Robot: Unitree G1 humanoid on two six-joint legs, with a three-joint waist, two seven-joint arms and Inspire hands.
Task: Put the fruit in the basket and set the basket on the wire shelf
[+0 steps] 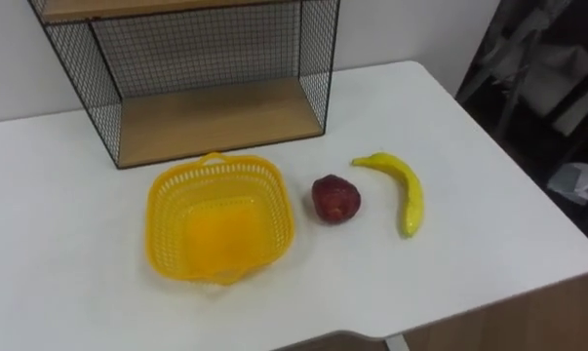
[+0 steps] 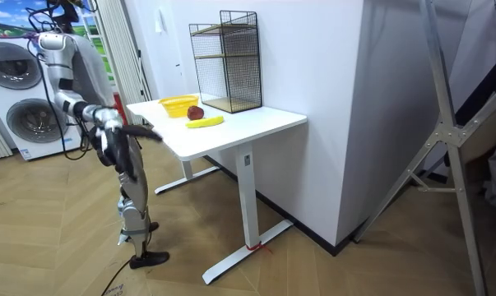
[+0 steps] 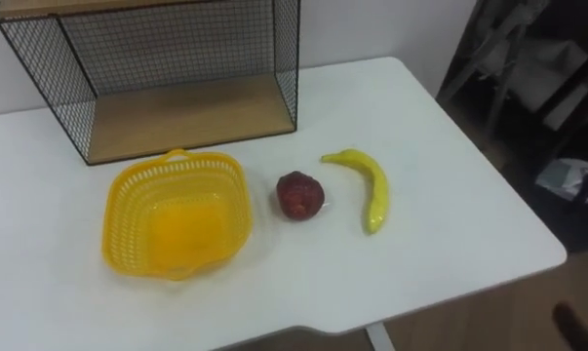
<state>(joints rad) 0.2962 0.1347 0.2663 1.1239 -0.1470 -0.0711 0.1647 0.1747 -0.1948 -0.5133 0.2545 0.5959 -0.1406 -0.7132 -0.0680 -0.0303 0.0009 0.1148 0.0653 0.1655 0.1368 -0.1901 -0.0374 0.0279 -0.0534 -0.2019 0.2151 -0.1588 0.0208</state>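
An empty yellow plastic basket [image 1: 219, 218] sits on the white table [image 1: 59, 195], just in front of the wire shelf [image 1: 215, 117] with its wooden bottom board. To the basket's right lies a dark red fruit [image 1: 335, 198], and further right a yellow banana [image 1: 407, 191], both on the tabletop. In the room view I stand at the table's near edge, facing the shelf [image 2: 228, 59]. My right hand [image 2: 147, 132] reaches forward at table height, short of the edge and apart from the fruit.
The shelf stands against the wall at the table's back. The table's right edge and front corner lie close beyond the banana. Metal frame legs [image 1: 528, 68] stand off to the right. Washing machines [image 2: 17, 90] are behind me.
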